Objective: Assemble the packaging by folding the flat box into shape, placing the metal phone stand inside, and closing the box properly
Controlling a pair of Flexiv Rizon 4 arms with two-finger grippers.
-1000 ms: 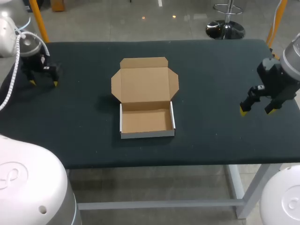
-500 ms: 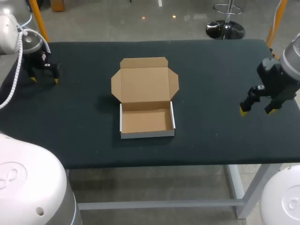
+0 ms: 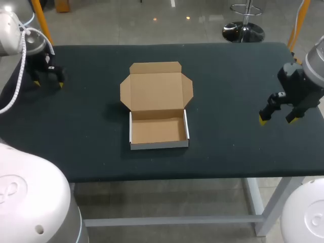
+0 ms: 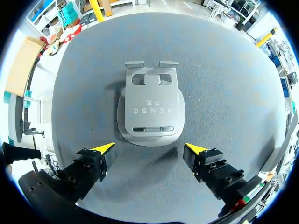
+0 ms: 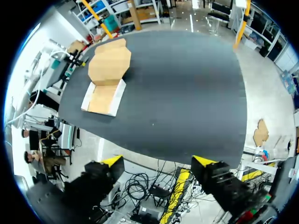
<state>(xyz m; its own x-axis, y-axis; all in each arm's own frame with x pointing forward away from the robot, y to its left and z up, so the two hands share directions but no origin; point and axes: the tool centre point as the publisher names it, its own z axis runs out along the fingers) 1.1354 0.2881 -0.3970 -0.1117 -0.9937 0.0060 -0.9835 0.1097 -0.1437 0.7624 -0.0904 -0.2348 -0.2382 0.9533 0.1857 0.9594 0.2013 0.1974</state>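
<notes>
head view: a dark table point(image 3: 228, 76) carries a cardboard box point(image 3: 157, 109) near its middle, with one arm at each side.
box: already folded into shape. its tray point(image 3: 159, 131) stands upright, white on the outer walls and brown inside.
lid point(image 3: 156, 90): open and raised, leaning back at 12 o'clock of the tray, side flaps spread, tuck flap toward the far edge.
left gripper point(image 3: 46, 81): at about 10 o'clock from the box and well apart from it, near the table's far left corner, yellow tips pointing down.
left gripper state: in the left wrist view the left gripper point(image 4: 149, 148) has its fingers spread wide and clasps nothing.
phone stand point(image 4: 150, 109): grey metal, on the table at the left gripper's 12 o'clock, straight ahead of it. the rounded base is nearest the fingers and two small hooks are at the far end. neither finger touches it. in the head view i cannot make it out beneath that gripper.
right gripper point(image 3: 277, 115): at 3 o'clock from the box, well apart from it, near the table's right edge.
right gripper state: in the right wrist view the right gripper point(image 5: 158, 161) has its fingers apart and grips nothing. the box point(image 5: 105, 77) lies far ahead at roughly its 11 o'clock.
</notes>
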